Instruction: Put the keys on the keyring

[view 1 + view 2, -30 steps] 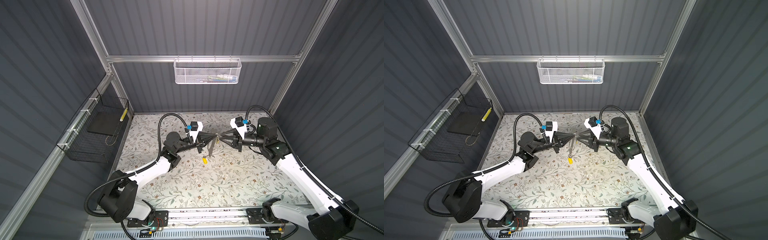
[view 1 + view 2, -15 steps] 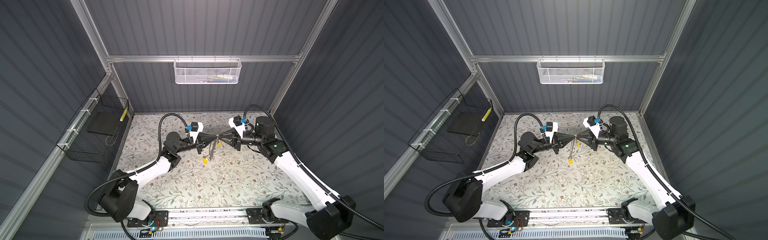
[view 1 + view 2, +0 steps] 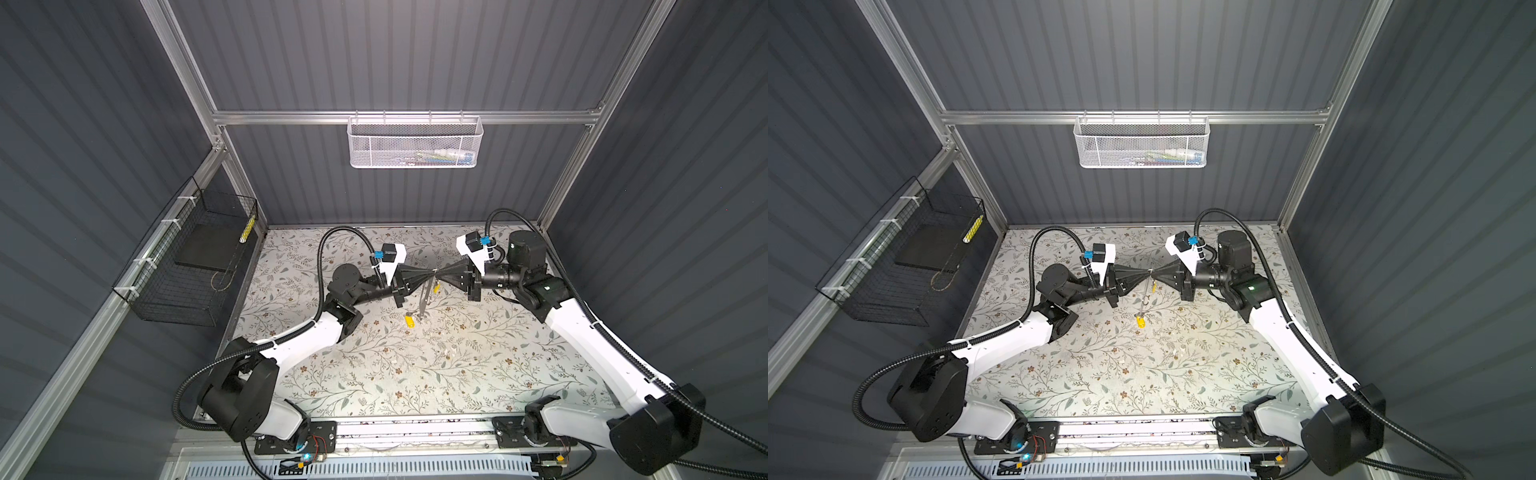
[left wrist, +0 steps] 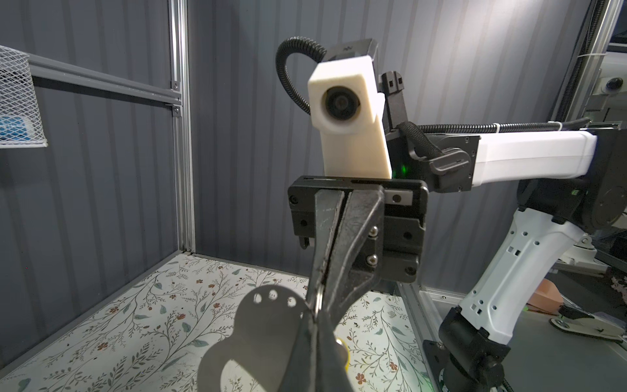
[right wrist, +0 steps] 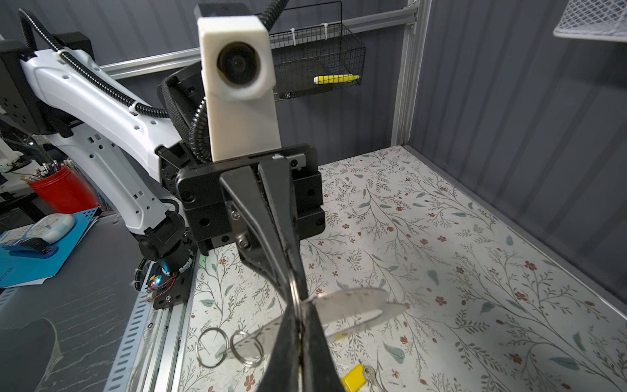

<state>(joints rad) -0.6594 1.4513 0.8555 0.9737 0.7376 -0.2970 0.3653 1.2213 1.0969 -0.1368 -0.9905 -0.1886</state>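
Observation:
The keyring (image 3: 423, 297) is a flat dark grey loop that hangs edge-on above the table's middle. My left gripper (image 3: 430, 272) is shut on its upper end; in the left wrist view the plate (image 4: 258, 325) shows three small holes. My right gripper (image 3: 439, 273) meets it tip to tip, shut on a thin silvery ring (image 5: 294, 295). A yellow key tag (image 3: 436, 286) hangs just below that ring. A second yellow key (image 3: 409, 321) lies on the table under the keyring, also in the right wrist view (image 5: 353, 376).
Two split rings (image 5: 212, 346) hang at the keyring's lower end. A white mesh basket (image 3: 415, 143) hangs on the back wall. A black wire basket (image 3: 187, 266) is fixed to the left wall. The floral mat (image 3: 415, 374) covers the table.
My right gripper has moved a little left to the left gripper's tip and closed its jaws there. The left arm has stayed put, and the keyring has turned more edge-on.

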